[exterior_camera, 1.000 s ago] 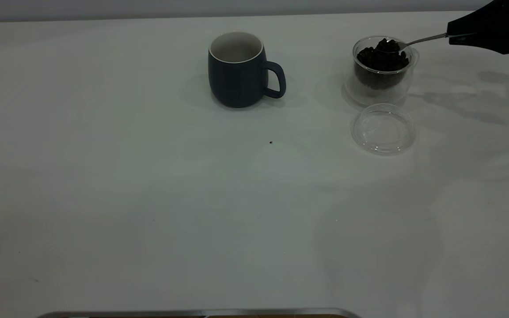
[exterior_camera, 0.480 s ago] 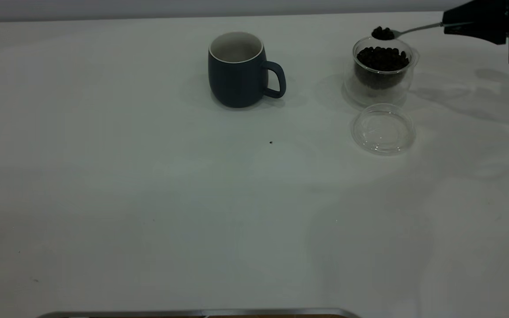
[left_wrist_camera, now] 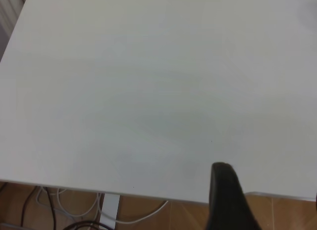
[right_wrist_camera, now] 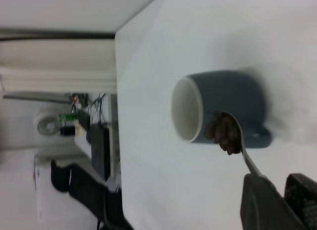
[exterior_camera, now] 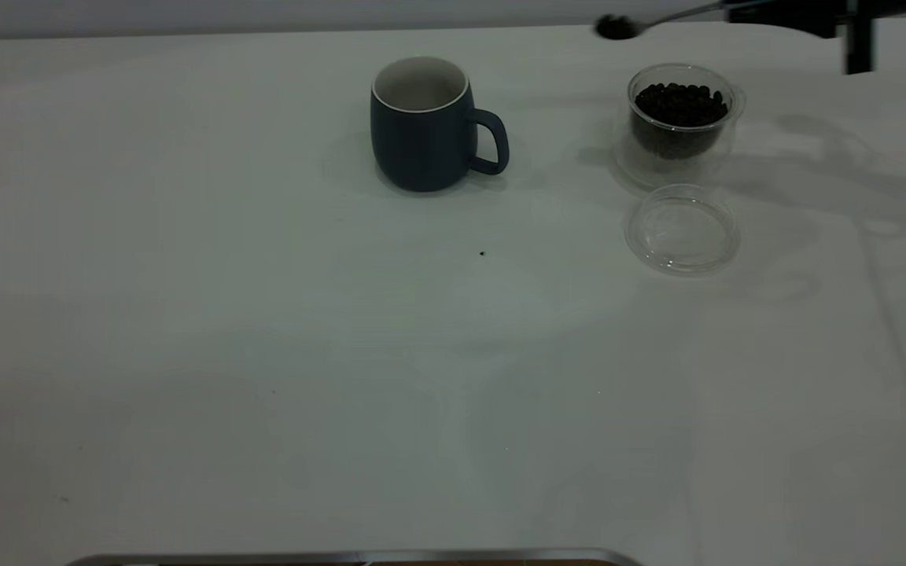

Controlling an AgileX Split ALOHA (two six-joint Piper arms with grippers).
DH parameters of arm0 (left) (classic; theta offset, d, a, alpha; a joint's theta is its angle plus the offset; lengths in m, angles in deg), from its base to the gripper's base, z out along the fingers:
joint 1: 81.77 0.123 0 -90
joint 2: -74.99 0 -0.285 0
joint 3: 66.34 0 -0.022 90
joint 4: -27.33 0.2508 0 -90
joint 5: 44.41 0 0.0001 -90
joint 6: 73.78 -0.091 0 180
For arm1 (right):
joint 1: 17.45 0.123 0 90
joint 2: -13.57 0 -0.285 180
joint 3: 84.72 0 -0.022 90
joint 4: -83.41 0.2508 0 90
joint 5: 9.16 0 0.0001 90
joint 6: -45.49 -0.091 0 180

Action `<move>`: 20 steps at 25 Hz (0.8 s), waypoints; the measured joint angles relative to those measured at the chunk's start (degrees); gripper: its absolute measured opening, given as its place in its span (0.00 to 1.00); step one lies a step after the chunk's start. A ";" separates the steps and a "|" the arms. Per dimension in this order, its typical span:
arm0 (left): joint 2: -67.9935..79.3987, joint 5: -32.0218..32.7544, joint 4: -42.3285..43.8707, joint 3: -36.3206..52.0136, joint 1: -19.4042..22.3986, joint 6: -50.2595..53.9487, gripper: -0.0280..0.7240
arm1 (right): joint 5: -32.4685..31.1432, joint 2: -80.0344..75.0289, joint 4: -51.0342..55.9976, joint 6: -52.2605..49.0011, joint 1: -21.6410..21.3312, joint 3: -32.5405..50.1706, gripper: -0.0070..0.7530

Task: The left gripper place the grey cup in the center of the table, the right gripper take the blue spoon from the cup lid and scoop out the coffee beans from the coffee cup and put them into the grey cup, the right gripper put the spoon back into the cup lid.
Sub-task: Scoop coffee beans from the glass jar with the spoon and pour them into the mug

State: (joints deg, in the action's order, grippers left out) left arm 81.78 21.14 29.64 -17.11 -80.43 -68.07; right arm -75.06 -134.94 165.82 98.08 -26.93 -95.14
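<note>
If the right gripper (exterior_camera: 744, 9) tips or shakes on its way, the beans (exterior_camera: 616, 27) piled on the spoon (exterior_camera: 642, 23) could roll off and fall on the table (exterior_camera: 264, 354) before they reach the mug (exterior_camera: 424, 126). The pile sits high on a small, smooth metal bowl, so a bump or a fast swing would be enough. The spoon could also hit the mug's hard rim, or turn over too soon and drop beans beside it.

Nearest the front edge the table is bare, white and flat, with a few tiny dark specks. Farther back, on the right side, lies the lid (exterior_camera: 683, 229), a thin round disc of clear glass with nothing on it. Just behind it stands the glass cup (exterior_camera: 681, 122), clear and rounded with two walls, full of small dark beans. The mug stands well to the left of the cup, near the middle of the back edge. It is round and dull blue-grey, white inside, with a loop handle pointing toward the cup.

Farthest back, above the back edge, the right gripper pinches the spoon handle tight, with the loaded bowl in the air between cup and mug. The left gripper (left_wrist_camera: 225, 195) waits by the table's edge; it is open.
</note>
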 joint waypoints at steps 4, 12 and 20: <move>0.00 0.00 0.00 0.00 0.00 0.00 0.69 | 0.00 0.00 2.83 -0.12 4.99 0.00 0.13; 0.00 0.00 0.00 0.00 0.00 0.00 0.69 | 1.91 0.00 6.32 0.13 12.64 -0.25 0.13; 0.00 0.00 0.00 0.00 0.00 0.00 0.69 | 9.85 -0.05 6.90 0.14 17.81 -4.48 0.13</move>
State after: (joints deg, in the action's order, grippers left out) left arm 81.78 21.14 29.64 -17.11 -80.43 -68.07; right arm -65.20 -134.99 172.73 98.21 -9.12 -99.62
